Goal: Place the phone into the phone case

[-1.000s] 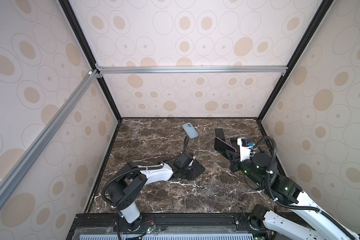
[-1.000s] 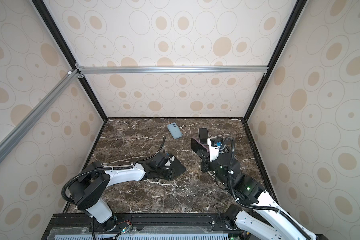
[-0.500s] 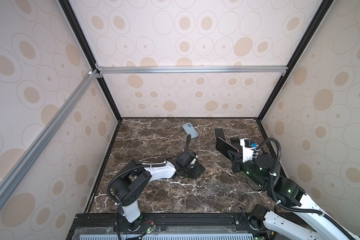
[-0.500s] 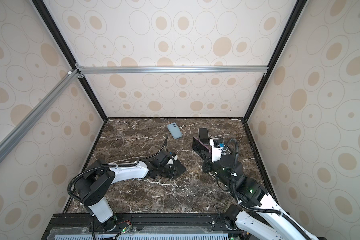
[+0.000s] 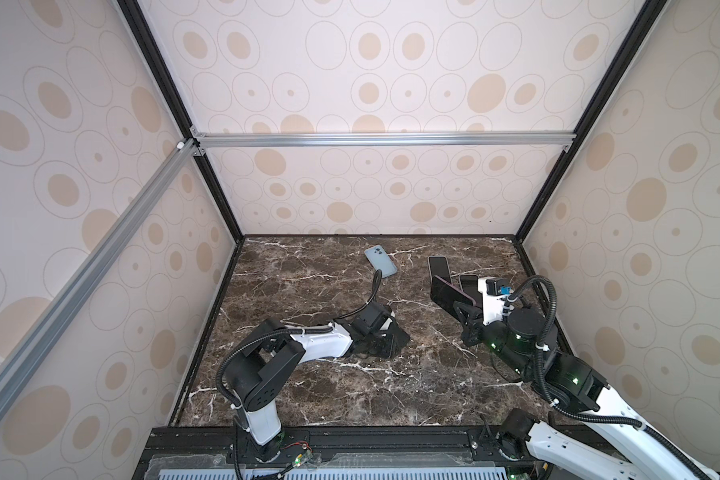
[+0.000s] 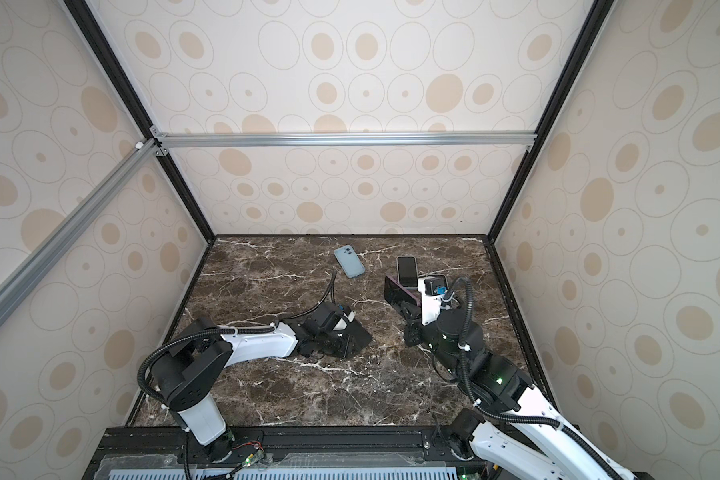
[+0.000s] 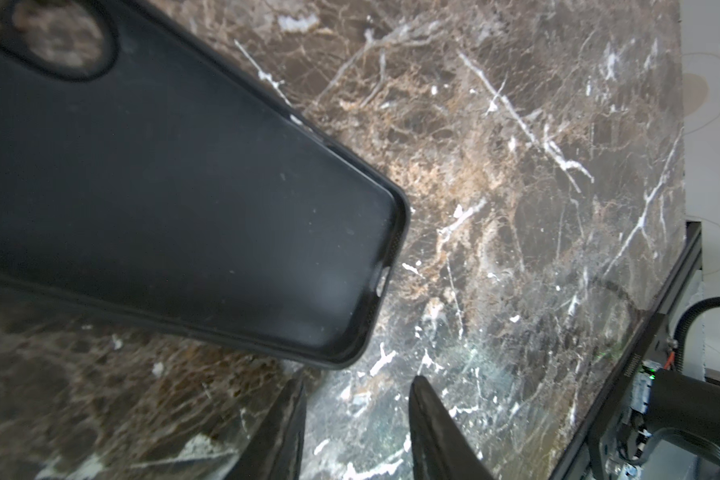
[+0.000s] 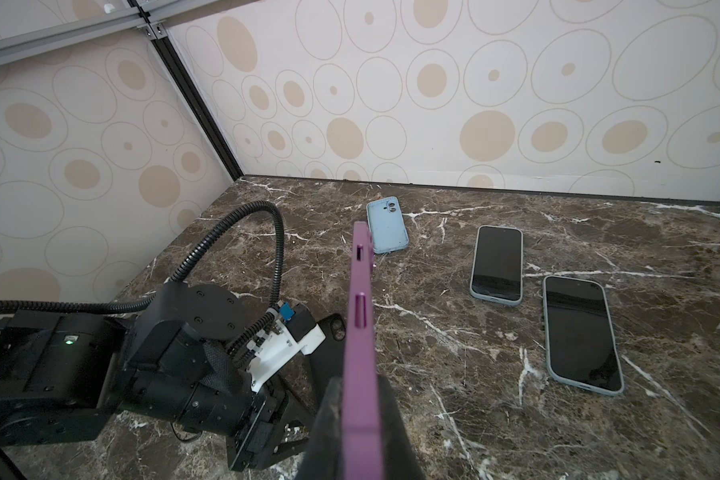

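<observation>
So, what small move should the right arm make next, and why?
Probably swing the purple phone toward the black case and start laying it flat. The right gripper is shut on the phone, held on edge in the air, while the case lies empty, open side up, by the open left gripper.

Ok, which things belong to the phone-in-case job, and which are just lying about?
In the job: purple slab phone in the right gripper; flat black phone case by the open left gripper.
Lying about: pale blue phone case; two dark-screened phones in pale cases.
</observation>
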Tool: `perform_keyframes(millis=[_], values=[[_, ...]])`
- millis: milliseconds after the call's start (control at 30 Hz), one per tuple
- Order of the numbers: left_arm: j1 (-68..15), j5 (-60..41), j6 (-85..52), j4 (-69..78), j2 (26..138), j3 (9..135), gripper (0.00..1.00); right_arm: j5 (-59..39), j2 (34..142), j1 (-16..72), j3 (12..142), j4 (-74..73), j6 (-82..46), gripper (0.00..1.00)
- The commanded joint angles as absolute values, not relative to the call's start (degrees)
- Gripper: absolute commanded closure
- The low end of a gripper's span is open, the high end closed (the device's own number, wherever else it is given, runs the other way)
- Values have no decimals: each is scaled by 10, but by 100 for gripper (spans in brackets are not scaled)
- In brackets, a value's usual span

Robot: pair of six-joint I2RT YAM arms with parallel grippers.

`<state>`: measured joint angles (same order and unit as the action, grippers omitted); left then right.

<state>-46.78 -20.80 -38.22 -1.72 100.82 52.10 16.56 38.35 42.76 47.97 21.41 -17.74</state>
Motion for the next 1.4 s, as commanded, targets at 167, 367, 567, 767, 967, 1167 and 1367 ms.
perform_keyframes(millis=[167, 367, 567, 767, 967, 1167, 1367], values=[[-471, -226, -404, 19, 1046, 559, 59, 178, 371, 427, 479, 182, -179, 100], [-473, -244, -437, 67, 1074, 584, 58, 179, 373, 427, 482, 181, -175, 100], [-473, -233, -440, 73, 1116, 644, 58, 179, 373, 427, 490, 188, -173, 100], [-471, -237, -435, 71, 1126, 690, 58, 185, 367, 427, 500, 202, -173, 100], [-452, -189, -396, 43, 1059, 668, 57, 192, 363, 427, 503, 207, -173, 100], [-400, -124, -349, 14, 976, 596, 57, 188, 380, 427, 502, 197, -182, 100], [-336, -104, -301, -18, 968, 566, 59, 168, 417, 427, 505, 184, -196, 100]])
